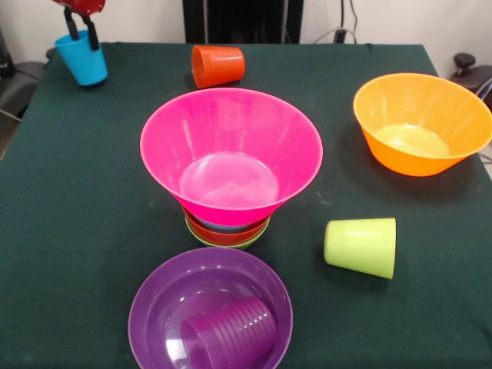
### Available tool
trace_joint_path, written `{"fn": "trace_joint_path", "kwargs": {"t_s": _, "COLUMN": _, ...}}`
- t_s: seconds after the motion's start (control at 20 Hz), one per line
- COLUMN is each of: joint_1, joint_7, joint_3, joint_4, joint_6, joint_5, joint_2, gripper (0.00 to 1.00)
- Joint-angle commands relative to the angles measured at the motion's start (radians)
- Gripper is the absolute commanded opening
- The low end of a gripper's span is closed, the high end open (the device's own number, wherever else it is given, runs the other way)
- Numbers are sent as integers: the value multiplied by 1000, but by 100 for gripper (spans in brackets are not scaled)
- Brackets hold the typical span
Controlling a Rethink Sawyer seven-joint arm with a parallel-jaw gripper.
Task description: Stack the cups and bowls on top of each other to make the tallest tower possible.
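Observation:
My gripper (81, 31) is at the far left corner, shut on the rim of the blue cup (83, 61), which hangs tilted just over the table. The large pink bowl (184, 131) sits upright on the nested small bowls (227, 233) (blue, orange and green rims show) in the middle; this is the tower. The orange cup (217, 65) lies on its side behind it. The lime green cup (361, 246) lies on its side at the right front. The purple cup (229, 335) lies inside the wide purple bowl (165, 296) at the front.
A large orange-yellow bowl (423, 100) stands upright at the right. The dark green table (77, 200) fills the view; the robot's black pedestal (242, 19) stands at the far edge.

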Motion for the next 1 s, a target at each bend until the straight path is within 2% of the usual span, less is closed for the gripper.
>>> {"fn": "trace_joint_path", "kwargs": {"t_s": 0.05, "joint_1": 18, "joint_7": -45, "joint_3": 88, "joint_4": -3, "joint_6": 63, "joint_5": 3, "joint_2": 35, "gripper": 100}}
{"fn": "trace_joint_path", "kwargs": {"t_s": 1.0, "joint_1": 32, "joint_7": -29, "joint_3": 76, "joint_4": -6, "joint_6": 31, "joint_5": -14, "joint_2": 59, "gripper": 100}}
